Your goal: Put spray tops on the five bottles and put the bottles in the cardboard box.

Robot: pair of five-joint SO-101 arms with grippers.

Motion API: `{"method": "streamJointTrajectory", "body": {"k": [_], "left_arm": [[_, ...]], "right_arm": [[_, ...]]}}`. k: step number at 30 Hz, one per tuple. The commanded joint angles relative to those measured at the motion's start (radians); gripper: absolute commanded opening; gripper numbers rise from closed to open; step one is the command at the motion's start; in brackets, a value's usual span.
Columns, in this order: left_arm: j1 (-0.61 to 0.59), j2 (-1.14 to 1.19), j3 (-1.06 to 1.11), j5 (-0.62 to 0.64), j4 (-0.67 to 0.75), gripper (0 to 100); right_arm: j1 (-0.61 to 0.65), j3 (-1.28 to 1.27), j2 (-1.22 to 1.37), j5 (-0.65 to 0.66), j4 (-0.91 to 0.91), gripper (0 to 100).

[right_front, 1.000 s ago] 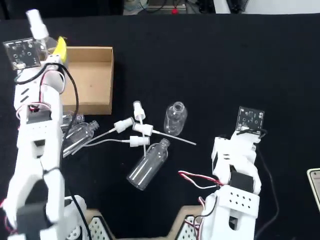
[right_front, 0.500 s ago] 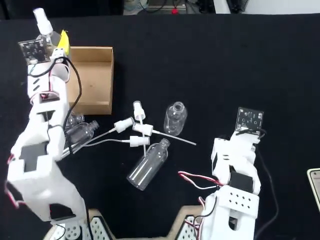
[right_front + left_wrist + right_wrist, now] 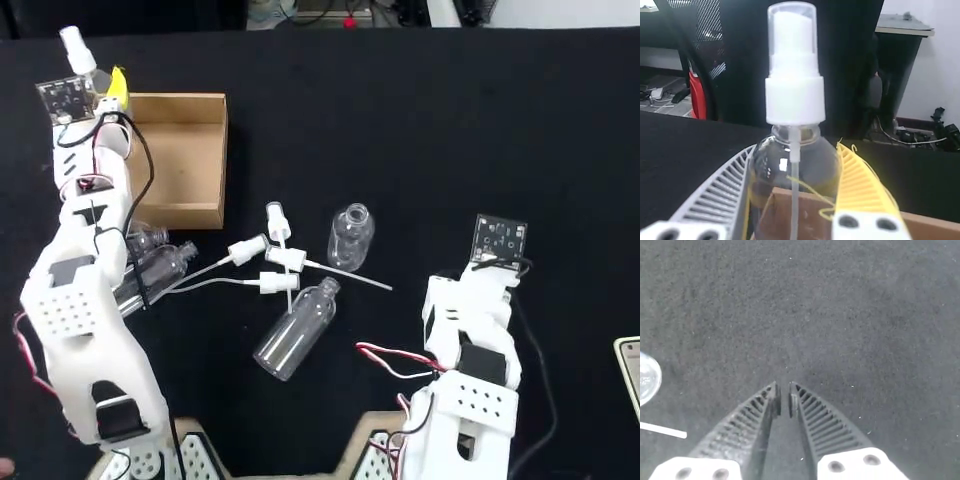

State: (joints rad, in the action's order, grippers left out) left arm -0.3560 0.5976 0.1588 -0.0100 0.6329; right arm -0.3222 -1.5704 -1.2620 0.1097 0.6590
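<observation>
My left gripper (image 3: 97, 88) is shut on a clear bottle (image 3: 792, 175) fitted with a white spray top (image 3: 792, 75), held upright over the far left edge of the cardboard box (image 3: 180, 165). The spray top (image 3: 76, 48) sticks up past the yellow finger (image 3: 118, 88). One uncapped bottle lies and another stands upright mid-table, and two more (image 3: 160, 262) lie beside the left arm. Several loose spray tops (image 3: 272, 250) with long tubes lie between them. My right gripper (image 3: 783, 395) is shut and holds nothing, low over the bare black cloth right of the bottles.
The box's brown rim (image 3: 935, 225) shows under the held bottle. A round bottle edge (image 3: 646, 382) and a tube end (image 3: 662, 430) lie off to one side of the right gripper. A pale object (image 3: 630, 360) sits at the table's right edge.
The left arm has swung its body rightward while the held bottle stayed near the box's far left corner. The right arm has not moved.
</observation>
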Motion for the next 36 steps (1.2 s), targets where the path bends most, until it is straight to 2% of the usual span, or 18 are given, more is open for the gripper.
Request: {"method": "streamJointTrajectory", "body": {"k": [1,14,24,30,36], "left_arm": [[-0.013,0.038,-0.114,0.003,0.025,8],[-0.01,0.209,-0.277,0.003,0.025,8],[-0.01,0.249,-0.291,0.003,0.02,8],[-0.008,0.247,-0.289,0.005,0.018,23],[-0.019,0.238,-0.289,0.012,0.018,24]], "right_arm": [[-0.014,0.004,-0.024,0.009,-0.029,4.3],[-0.014,0.004,-0.024,0.009,-0.029,4.3],[-0.014,0.004,-0.024,0.009,-0.029,4.3],[-0.014,0.002,-0.024,0.009,-0.048,4.3],[-0.014,0.001,-0.024,0.009,-0.048,4.3]]}}
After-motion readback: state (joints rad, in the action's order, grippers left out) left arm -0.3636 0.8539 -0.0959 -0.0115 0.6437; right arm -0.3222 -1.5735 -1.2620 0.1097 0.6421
